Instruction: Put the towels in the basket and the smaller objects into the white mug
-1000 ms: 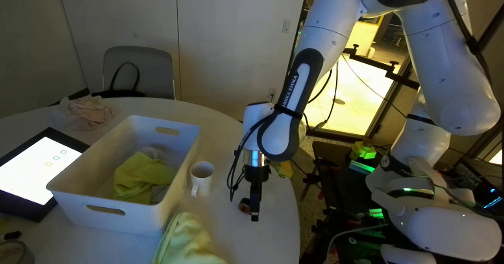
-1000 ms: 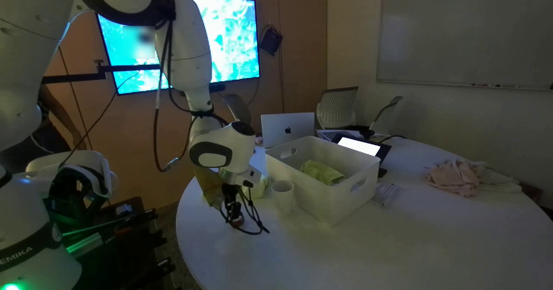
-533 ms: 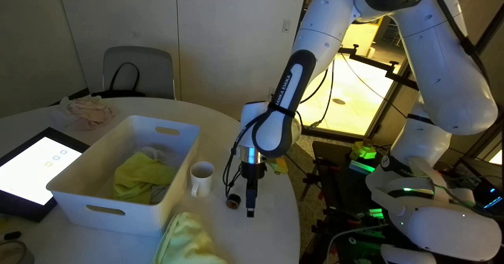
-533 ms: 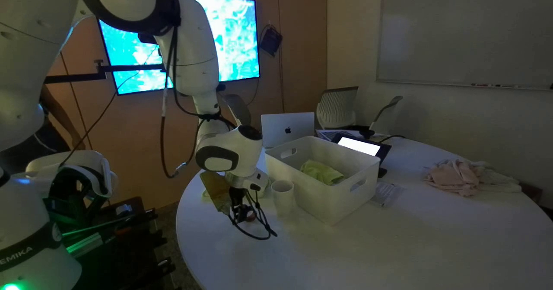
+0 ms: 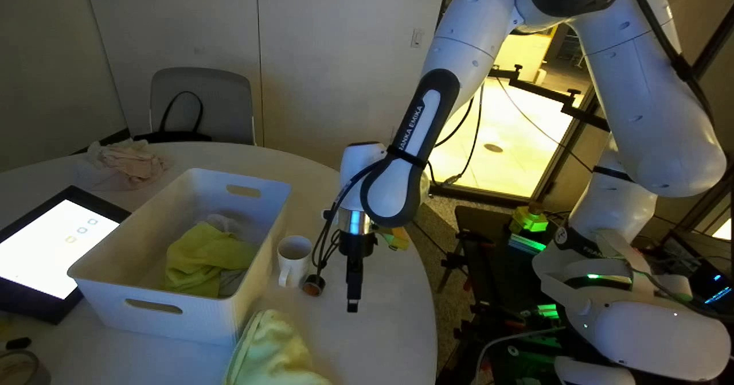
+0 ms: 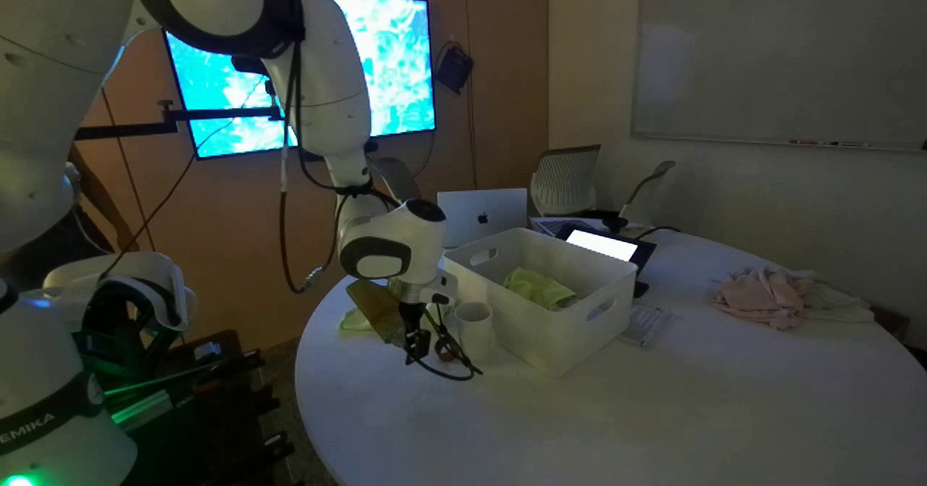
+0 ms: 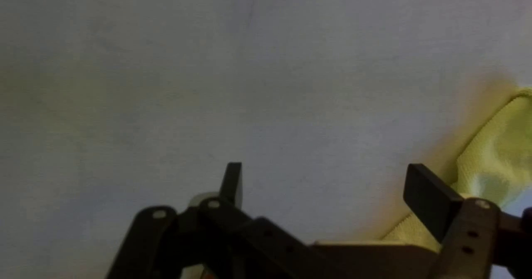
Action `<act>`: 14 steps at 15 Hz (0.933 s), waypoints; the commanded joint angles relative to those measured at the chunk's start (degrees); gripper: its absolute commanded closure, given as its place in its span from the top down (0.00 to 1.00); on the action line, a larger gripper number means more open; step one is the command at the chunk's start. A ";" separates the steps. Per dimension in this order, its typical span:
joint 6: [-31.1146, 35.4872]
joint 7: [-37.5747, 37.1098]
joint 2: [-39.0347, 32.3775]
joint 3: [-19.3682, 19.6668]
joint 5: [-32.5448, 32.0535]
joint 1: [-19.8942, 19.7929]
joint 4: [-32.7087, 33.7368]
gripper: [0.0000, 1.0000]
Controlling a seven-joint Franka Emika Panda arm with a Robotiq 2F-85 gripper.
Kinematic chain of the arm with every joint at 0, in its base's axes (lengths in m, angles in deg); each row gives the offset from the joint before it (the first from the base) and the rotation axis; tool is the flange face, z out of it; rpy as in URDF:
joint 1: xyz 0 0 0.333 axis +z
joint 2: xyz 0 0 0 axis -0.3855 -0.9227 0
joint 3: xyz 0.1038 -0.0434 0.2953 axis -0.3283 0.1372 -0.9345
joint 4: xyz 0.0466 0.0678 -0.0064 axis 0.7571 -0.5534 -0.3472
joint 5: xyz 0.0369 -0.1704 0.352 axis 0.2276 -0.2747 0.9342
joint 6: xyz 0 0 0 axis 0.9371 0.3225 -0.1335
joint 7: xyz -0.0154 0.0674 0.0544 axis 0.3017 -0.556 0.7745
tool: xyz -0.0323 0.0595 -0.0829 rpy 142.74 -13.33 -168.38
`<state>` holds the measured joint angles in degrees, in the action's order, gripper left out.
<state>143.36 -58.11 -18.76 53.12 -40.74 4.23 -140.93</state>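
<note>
The white basket (image 5: 146, 311) stands on the round table with a yellow-green towel (image 5: 206, 256) and some pale cloth (image 5: 223, 222) inside. Outside it, near the bottom of that exterior view, lies another yellow-green towel (image 5: 272, 350), whose edge shows right in the wrist view (image 7: 503, 158). Close beside the basket the white mug (image 6: 474, 330) is upright; its contents cannot be made out. My gripper (image 7: 324, 175) hangs low over bare tabletop near the mug, jaws wide apart and holding nothing. I cannot pick out the smaller objects.
A small round dark thing with an orange middle (image 5: 313, 285) sits by the mug, near my cables. Beyond the basket is a tablet (image 5: 57, 247); a pinkish and pale cloth pile (image 6: 768, 298) and a laptop (image 6: 481, 214) share the table. A tape roll (image 5: 37, 370) shows at a corner.
My gripper has shifted towards the mug and basket and stayed open. The round dark thing has moved the same way, ending closer to the mug. Towels, mug and basket stand as before.
</note>
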 commanded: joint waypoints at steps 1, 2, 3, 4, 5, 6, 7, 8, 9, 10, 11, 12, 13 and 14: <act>0.78 -0.82 -0.70 1.54 -1.93 2.47 3.17 1.00; 0.84 -0.92 -0.79 1.85 -2.09 2.87 3.86 1.00; 0.77 -0.91 -0.95 1.99 -2.13 3.01 4.64 1.00; 0.92 -0.94 -1.12 2.22 -2.24 3.27 5.29 1.00; 1.02 -1.00 -1.30 2.39 -2.23 3.43 5.92 1.00; 1.26 -1.09 -1.46 2.52 -2.14 3.54 6.45 1.00; 1.56 -1.28 -1.76 2.83 -2.12 3.78 7.05 1.00; 1.71 -1.30 -2.00 3.01 -2.12 3.85 7.51 1.00; 1.86 -1.31 -2.32 3.08 -2.07 3.80 8.01 1.00; 2.11 -1.33 -2.68 3.17 -2.11 3.79 8.42 1.00; 2.43 -1.25 -3.07 3.10 -2.13 3.61 8.79 1.00; 2.66 -1.11 -3.47 2.98 -2.16 3.41 9.14 1.00; 2.83 -1.07 -3.94 2.95 -2.19 3.33 9.56 1.00; 2.96 -1.00 -4.44 2.92 -2.25 3.24 9.98 1.00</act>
<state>144.71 -58.28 -21.13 55.85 -41.99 7.15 -133.16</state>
